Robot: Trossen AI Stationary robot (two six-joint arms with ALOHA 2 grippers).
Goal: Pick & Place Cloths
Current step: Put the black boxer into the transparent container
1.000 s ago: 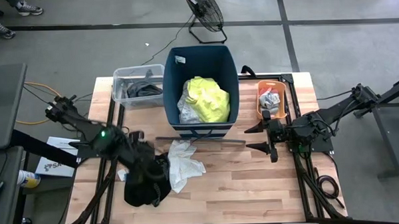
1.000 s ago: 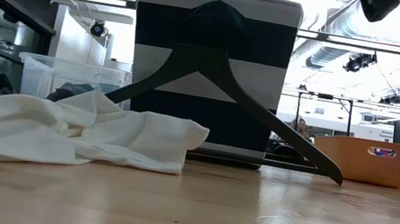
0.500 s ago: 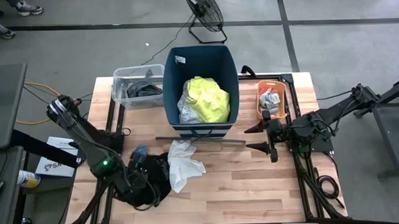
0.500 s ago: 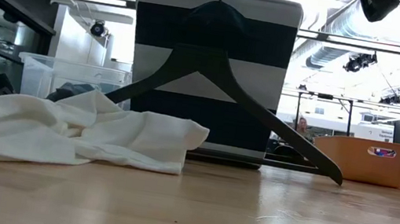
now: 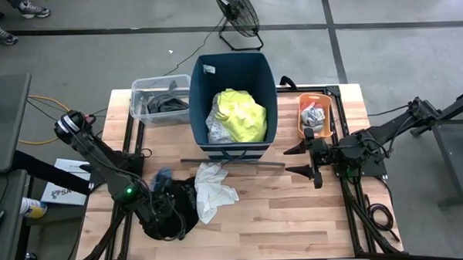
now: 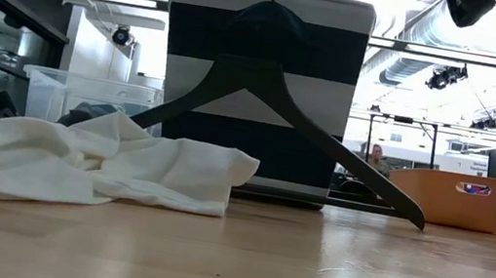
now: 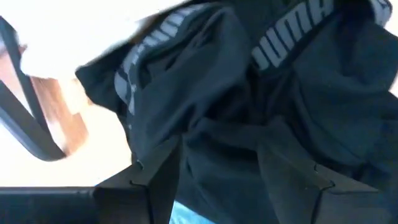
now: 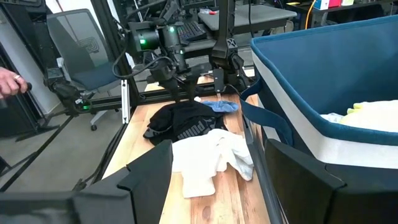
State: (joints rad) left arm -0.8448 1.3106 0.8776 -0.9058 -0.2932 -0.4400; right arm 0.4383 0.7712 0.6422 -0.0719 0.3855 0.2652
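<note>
A black garment (image 5: 177, 217) with white lettering (image 7: 292, 34) lies crumpled at the table's near left, beside a white garment (image 5: 213, 191) and a small blue piece (image 5: 162, 177). My left gripper (image 5: 165, 211) is open over the black garment, with a fold of the cloth between its fingers (image 7: 155, 180). My right gripper (image 5: 297, 160) is open and empty, to the right of the tall dark-blue bin (image 5: 233, 68). The bin holds a neon-yellow shirt (image 5: 242, 114). My left gripper comes at the black garment from above, and its open fingers stand on either side of a fold (image 7: 217, 143) of the cloth. I cannot tell whether the fingers touch the cloth. The garment lies on the table.
A black hanger (image 6: 281, 114) leans against the bin's near wall. A clear tub (image 5: 141, 91) with dark clothes stands at the far left. A small orange tub (image 5: 302, 127) stands right of the bin. Bare wood lies between the white garment and my right gripper.
My left gripper has swung toward the table's near edge and now stands over the black garment. The cloths have kept their places.
</note>
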